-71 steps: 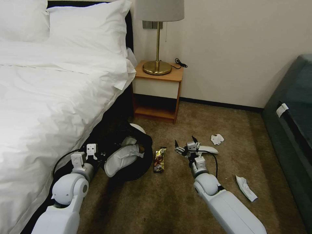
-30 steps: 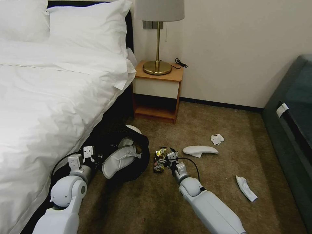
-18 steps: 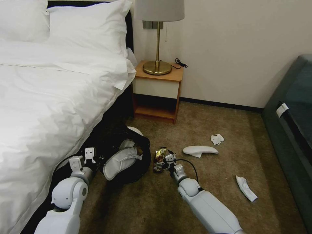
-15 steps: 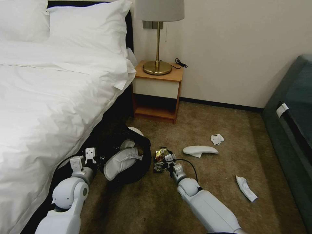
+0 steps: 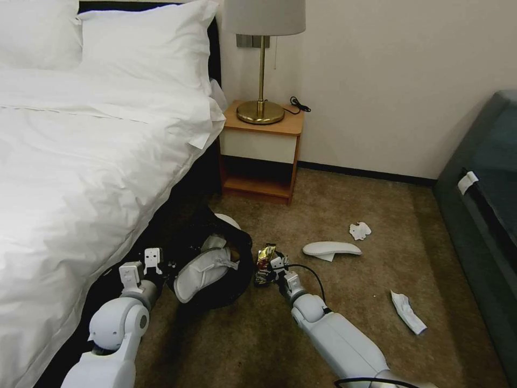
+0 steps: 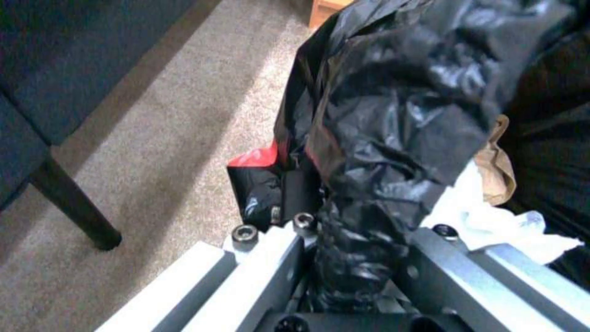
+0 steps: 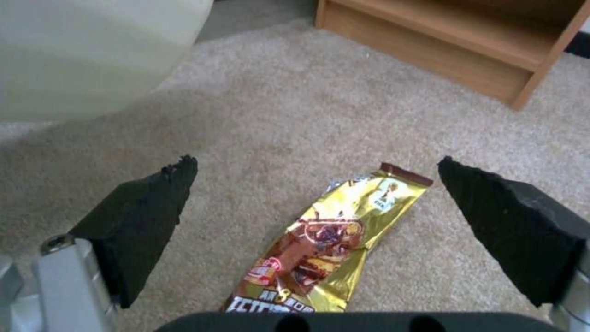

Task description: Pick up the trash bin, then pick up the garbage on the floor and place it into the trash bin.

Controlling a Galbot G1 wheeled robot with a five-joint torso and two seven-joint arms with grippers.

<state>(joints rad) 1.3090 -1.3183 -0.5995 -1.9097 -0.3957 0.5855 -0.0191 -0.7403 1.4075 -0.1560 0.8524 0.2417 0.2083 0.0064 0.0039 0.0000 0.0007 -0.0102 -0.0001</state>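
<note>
Both tools are busy — right tool [image 7: 316, 207] spread astride the wrapper [image 7: 326, 244], left tool [image 6: 350, 272] pinching the bin [image 5: 215, 264] liner. Thin foil on carpet may slip out at closing.

on the carpet beside the bed [image 5: 81, 178], the left claw [image 5: 161, 265] sits at the rim of the trash bin [image 5: 237, 280], which holds a white slipper [image 5: 202, 272]. the right claw [image 5: 273, 267] is down at the gold snack wrapper [image 5: 264, 263]. another slipper [image 5: 330, 249] and two crumpled tissues [image 5: 360, 230] [image 5: 407, 312] lie further right.
</note>
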